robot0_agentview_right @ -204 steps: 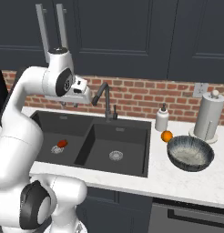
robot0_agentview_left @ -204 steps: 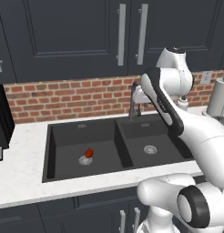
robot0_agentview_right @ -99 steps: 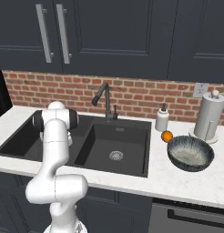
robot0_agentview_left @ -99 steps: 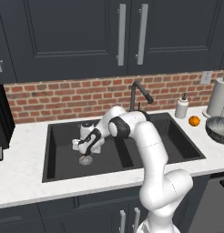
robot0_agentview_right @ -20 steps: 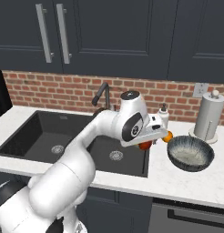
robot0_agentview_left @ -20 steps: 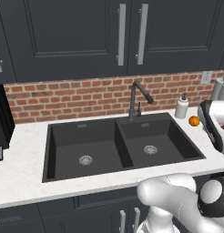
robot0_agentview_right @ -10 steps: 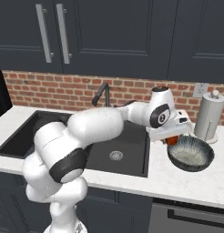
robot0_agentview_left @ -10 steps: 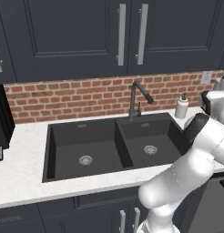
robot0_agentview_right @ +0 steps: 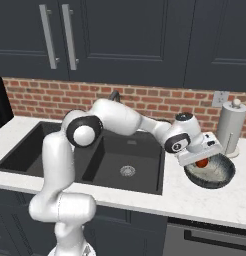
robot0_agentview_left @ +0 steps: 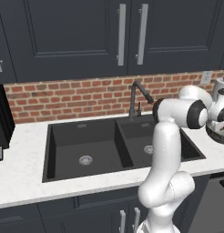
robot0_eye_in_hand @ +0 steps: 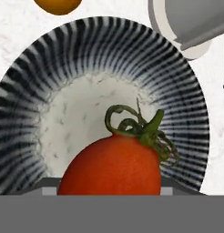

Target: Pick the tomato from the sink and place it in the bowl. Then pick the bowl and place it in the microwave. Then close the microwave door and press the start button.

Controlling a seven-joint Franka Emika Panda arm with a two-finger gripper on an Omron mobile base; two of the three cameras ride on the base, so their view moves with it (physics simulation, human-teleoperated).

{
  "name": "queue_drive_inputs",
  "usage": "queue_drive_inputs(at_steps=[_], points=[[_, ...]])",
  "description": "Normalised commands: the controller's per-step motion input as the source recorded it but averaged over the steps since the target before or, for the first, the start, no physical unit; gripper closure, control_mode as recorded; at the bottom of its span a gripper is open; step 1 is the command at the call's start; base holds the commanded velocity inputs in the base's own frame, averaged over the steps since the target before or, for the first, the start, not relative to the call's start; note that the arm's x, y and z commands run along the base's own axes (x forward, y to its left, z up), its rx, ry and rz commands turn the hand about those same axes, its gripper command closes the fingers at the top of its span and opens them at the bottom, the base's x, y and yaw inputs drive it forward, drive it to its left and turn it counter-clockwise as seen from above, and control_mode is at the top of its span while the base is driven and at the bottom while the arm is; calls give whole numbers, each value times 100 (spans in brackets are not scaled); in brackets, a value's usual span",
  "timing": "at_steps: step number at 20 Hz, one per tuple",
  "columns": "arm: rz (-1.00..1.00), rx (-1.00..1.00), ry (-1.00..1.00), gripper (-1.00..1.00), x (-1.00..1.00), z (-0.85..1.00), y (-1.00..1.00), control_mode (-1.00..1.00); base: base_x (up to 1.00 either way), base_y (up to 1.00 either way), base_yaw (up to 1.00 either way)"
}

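Note:
The red tomato [robot0_eye_in_hand: 113, 164] with its green stem fills the bottom of the hand view, close to the camera, over the pale inside of the striped bowl [robot0_eye_in_hand: 86, 43]. In the right base view my gripper [robot0_agentview_right: 200, 160] hangs over the bowl [robot0_agentview_right: 217, 176] on the counter right of the sink [robot0_agentview_right: 50, 150], shut on the tomato [robot0_agentview_right: 201, 163]. The tomato sits just above the bowl's hollow. In the left base view the arm reaches right over the black sink [robot0_agentview_left: 86, 141] to the bowl [robot0_agentview_left: 218, 134] at the frame's edge.
A paper towel holder [robot0_agentview_right: 229, 127] stands behind the bowl, and an orange fruit [robot0_eye_in_hand: 57, 4] lies beside it. The dark faucet [robot0_agentview_left: 139, 93] rises behind the sink. A black appliance [robot0_agentview_left: 2, 120] stands at the counter's far left; I cannot tell whether it is the microwave.
The hand has come lower over the bowl, carrying the tomato with it. The bowl has not moved.

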Motion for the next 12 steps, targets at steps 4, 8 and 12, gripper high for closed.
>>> queue_drive_inputs(at_steps=[4,8,12], points=[[10,5,0,100,50,-30,-37,-100,0,0,0],[7,10,0,100,10,-1,-39,-100,0,0,0],[4,7,0,-100,12,-13,-14,-100,0,0,0]])
